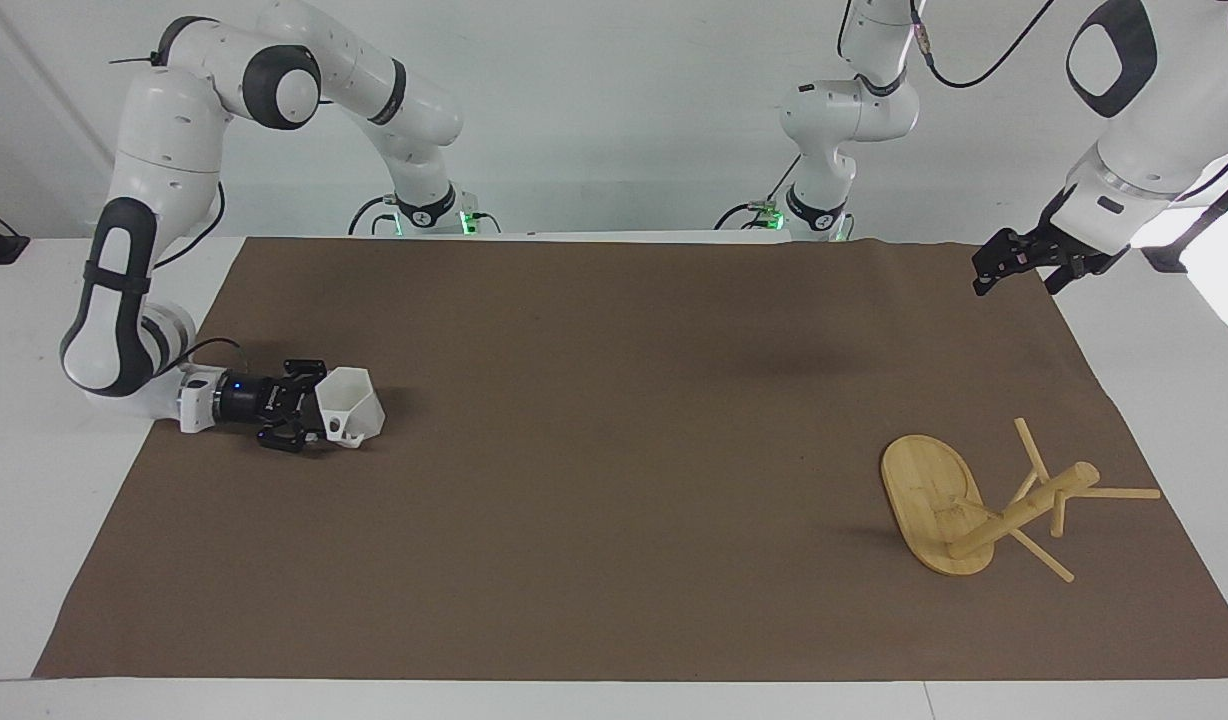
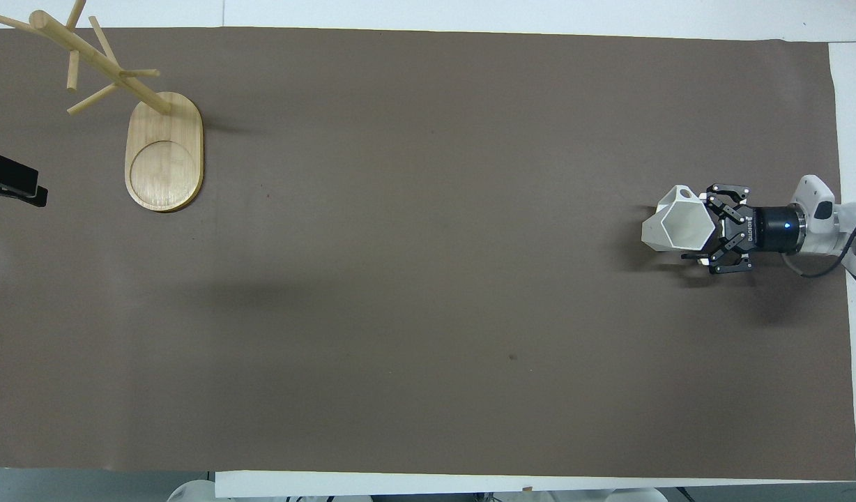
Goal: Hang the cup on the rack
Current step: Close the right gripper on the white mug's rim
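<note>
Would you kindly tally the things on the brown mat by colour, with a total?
White: 1, the cup, with the right gripper around it.
Light bamboo: 1, the rack, standing toward the left arm's end.
Total: 2.

White table (image 1: 1154,360) covered almost edge to edge by a brown mat (image 1: 614,450), with bare white strips at both ends and along the edge farthest from the robots. Plain pale grey-white wall (image 1: 614,110) above it. Even light, with soft blurry shadows on the mat.
</note>
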Controlling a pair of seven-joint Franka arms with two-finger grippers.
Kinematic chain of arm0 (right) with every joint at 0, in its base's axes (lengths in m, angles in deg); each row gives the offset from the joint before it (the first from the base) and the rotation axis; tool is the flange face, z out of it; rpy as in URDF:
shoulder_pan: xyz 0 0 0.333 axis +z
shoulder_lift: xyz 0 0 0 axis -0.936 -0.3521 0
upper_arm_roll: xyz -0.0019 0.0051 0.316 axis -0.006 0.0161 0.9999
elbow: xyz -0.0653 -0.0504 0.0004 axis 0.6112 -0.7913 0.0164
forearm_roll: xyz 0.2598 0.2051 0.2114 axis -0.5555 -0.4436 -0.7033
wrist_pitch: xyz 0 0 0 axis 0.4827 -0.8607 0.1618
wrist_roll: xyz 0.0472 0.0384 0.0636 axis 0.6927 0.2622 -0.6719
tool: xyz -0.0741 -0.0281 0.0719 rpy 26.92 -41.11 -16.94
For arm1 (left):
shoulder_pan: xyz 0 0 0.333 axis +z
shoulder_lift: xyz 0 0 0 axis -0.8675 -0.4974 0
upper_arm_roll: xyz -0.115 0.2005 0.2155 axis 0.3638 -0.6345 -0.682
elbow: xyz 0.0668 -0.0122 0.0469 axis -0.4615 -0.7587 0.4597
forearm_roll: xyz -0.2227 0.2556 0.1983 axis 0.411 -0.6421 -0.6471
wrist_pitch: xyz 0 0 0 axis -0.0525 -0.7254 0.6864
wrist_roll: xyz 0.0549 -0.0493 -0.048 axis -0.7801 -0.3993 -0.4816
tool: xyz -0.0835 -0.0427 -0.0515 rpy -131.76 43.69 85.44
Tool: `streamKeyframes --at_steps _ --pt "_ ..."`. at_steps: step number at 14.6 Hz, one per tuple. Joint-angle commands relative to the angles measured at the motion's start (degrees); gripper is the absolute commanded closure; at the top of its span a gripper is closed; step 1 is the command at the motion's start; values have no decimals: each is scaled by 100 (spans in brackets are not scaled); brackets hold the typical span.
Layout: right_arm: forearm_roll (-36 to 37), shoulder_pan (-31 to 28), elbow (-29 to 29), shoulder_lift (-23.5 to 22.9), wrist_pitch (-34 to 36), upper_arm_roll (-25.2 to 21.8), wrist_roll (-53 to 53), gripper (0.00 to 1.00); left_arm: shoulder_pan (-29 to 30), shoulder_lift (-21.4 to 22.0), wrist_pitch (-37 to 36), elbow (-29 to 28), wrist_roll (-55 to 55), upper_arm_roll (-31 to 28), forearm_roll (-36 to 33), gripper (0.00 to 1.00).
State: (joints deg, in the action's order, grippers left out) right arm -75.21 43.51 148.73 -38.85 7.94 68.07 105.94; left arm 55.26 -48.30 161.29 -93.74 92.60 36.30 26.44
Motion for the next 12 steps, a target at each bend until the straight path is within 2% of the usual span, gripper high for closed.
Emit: streamKeyframes --at_steps 1,12 --pt "-131 -14 245 113 -149 12 142 0 25 192 -124 -202 37 10 -100 0" --pt "-131 74 289 139 -88 12 423 0 -1 200 -151 -202 45 10 -100 0"
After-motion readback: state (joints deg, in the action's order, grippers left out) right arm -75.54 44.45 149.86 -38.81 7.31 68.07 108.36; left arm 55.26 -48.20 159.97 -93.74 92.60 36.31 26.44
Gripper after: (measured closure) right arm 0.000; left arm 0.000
